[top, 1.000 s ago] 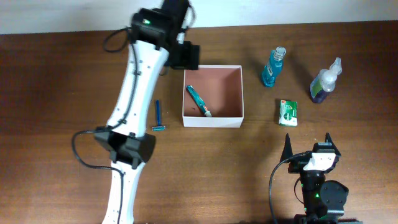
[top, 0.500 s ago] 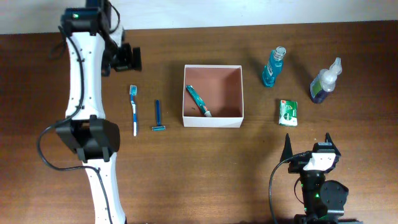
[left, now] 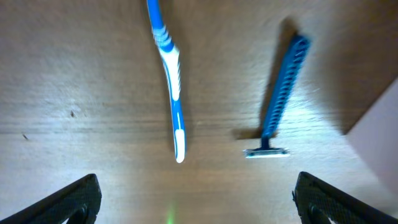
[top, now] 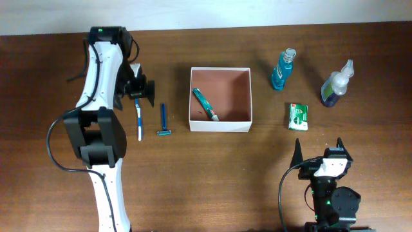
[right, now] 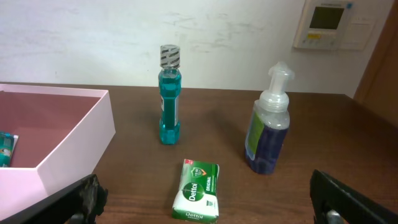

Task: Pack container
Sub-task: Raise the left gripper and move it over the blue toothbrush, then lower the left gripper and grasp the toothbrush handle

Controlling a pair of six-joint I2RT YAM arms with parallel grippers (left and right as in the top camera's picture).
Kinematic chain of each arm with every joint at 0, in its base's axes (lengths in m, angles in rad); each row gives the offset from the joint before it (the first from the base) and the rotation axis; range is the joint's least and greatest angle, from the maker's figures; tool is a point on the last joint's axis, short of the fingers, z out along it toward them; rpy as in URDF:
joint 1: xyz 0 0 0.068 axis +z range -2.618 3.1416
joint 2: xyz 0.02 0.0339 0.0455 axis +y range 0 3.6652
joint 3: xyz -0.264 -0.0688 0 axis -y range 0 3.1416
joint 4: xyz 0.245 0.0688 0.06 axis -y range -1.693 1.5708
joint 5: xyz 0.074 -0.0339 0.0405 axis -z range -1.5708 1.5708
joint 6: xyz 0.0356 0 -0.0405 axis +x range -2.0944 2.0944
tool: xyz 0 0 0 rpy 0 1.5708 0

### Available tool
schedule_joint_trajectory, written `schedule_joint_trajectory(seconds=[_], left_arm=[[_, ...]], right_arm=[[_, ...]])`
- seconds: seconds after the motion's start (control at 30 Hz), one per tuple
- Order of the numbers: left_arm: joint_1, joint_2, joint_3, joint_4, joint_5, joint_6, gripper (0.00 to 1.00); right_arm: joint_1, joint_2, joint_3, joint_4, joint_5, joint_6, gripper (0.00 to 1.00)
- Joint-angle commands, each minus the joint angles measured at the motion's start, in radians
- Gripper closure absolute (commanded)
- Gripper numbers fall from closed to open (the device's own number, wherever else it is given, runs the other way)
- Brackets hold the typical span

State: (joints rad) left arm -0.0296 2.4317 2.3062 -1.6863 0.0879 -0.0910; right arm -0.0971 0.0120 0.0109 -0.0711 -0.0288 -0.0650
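The container point(top: 232, 96) sits on the table point(top: 206, 183) about midway between its left and right edges, closer to the far edge than the near one. Its open top faces up, so things can be dropped straight in. One item already lies inside: a green toothpaste tube point(top: 206, 104), slanted along the left wall.

The remaining toiletries lie on both sides of the box, apparently so that each arm can take the ones on its own side. On the left, a blue razor point(top: 163, 120) lies just beside the box wall with its head toward the near edge. A blue-and-white toothbrush point(top: 138, 119) lies next to it, nearly parallel, with its bristles toward the far edge. On the right, a teal mouthwash bottle point(top: 282, 69) and a pump bottle point(top: 336, 84) stand upright toward the far right corner. A green soap bar point(top: 298, 116) lies flat in front of them.

The left gripper point(left: 199, 200) hangs above the toothbrush and razor and points down at them. Its jaws are spread as wide as they go, hold nothing and touch nothing. Both items show between the fingertips in the wrist view, but only the razor whole. My guess is that one of the two is the next pick, more likely the toothbrush, but the gripper is not yet lined up along either one.

The right gripper point(top: 318, 151) is parked by the near edge, toward the right corner, and faces the soap and the bottles. Its jaws are also fully apart and empty, and it looks to be waiting its turn.
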Motion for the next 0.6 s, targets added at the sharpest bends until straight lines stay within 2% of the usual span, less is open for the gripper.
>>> schedule_joint_trajectory(seconds=[0.0,0.27,0.57], left_arm=[[0.013,-0.002,-0.055,-0.002,-0.017,-0.013,0.01],[0.032,-0.002,-0.086,0.01,-0.054,-0.013,0.01],[0.03,-0.002,-0.086,0.127,-0.051,-0.005,0.01]], right_arm=[[0.005,-0.009,-0.005,-0.004,-0.013,-0.006,0.02],[0.005,-0.009,-0.005,-0.003,-0.013,-0.006,0.02],[0.005,-0.009,-0.005,-0.003,-0.013,-0.006,0.02]])
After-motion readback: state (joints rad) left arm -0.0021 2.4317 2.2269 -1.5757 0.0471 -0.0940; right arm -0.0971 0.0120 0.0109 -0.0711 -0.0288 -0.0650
